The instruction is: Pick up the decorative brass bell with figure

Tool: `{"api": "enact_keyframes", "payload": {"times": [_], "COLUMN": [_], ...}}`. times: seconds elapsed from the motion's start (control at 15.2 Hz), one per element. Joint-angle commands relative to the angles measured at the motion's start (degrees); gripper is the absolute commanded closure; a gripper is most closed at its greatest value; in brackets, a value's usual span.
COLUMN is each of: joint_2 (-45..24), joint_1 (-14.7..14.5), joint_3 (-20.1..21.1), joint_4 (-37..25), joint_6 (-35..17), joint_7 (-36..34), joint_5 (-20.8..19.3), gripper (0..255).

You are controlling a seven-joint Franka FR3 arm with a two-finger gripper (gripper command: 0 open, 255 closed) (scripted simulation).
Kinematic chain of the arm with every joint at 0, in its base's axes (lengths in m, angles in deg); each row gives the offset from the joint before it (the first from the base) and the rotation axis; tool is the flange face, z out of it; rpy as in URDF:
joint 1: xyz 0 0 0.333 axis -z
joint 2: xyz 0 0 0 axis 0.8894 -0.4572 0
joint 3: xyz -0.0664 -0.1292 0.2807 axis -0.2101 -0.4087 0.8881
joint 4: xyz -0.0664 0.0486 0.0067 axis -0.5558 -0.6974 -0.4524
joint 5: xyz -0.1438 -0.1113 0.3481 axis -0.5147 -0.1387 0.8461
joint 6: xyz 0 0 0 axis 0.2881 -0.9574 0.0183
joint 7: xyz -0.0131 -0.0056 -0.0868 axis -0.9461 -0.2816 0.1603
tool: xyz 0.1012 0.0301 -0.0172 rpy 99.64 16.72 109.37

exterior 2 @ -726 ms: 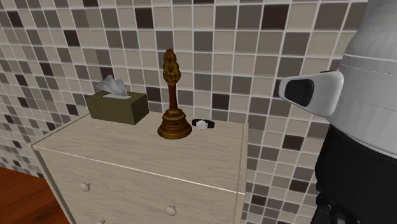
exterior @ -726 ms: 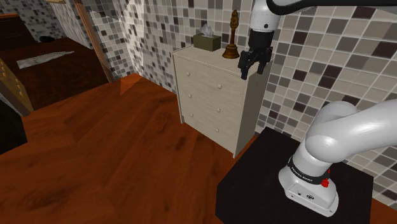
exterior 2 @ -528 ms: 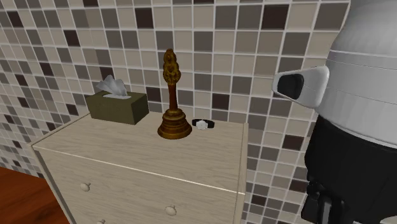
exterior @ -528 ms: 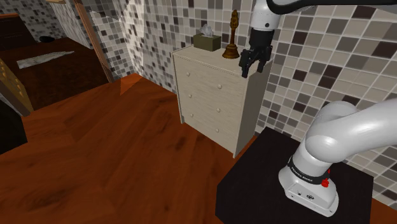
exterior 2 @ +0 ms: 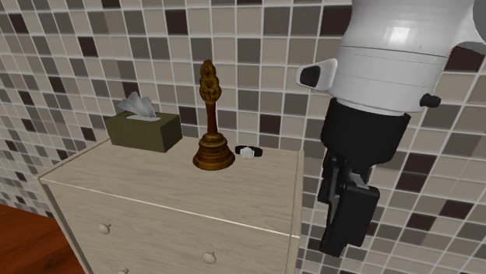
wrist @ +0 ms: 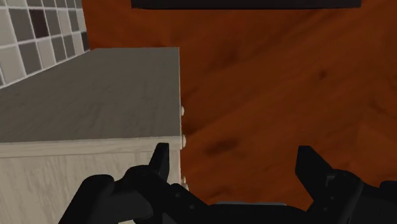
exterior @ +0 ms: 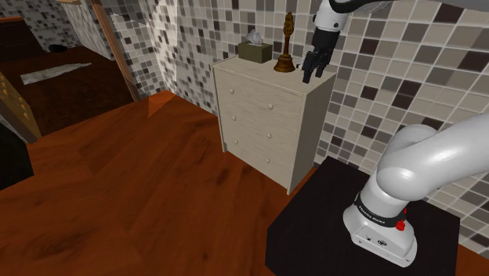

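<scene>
The brass bell (exterior: 285, 47) (exterior 2: 213, 124) stands upright on top of the pale chest of drawers (exterior: 266, 118) (exterior 2: 156, 187), with a tall figured handle above a wide base. My black gripper (exterior: 312, 72) (exterior 2: 344, 226) hangs to the right of the bell, by the chest's right end and apart from the bell. It points down. In the wrist view my gripper (wrist: 235, 164) is open, nothing between its fingers, and the chest's corner (wrist: 95, 159) lies under one finger.
An olive tissue box (exterior: 255, 49) (exterior 2: 142, 128) sits left of the bell. A small black-and-white object (exterior 2: 248, 152) lies just right of the bell's base. A tiled wall (exterior 2: 93, 47) backs the chest. Red-brown wooden floor (exterior: 157, 188) (wrist: 273, 95) lies below.
My gripper has risen and swung toward the chest's right end, nearer the bell. In the second exterior view the hand has come further into the picture. The bell has not moved.
</scene>
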Motion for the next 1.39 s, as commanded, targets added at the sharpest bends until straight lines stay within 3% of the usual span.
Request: {"api": "enact_keyframes", "payload": {"times": [0.0,0.33,0.66,0.92,1.06,1.19,1.32], "joint_2": [-2.79,-10.95,-21.23,-31.9,-38.37,-45.37,-52.33], "joint_1": [-0.73,-3.56,-7.28,-9.4,-9.07,-7.01,-3.06], "joint_3": [-3.17,-11.02,-19.34,-26.1,-28.9,-30.56,-30.57], "joint_4": [-2.13,-9.34,-19.03,-28.92,-34.78,-41.38,-48.79], "joint_6": [-1.87,-5.22,-6.66,-5.34,-3.38,-0.43,3.23], "joint_7": [5.13,17.61,31.28,43.59,50.09,56.25,61.36], "joint_5": [-0.4,1.19,6.85,15.49,21.4,27.94,34.26], "gripper": [0,0,0,0,0,0,0]}}
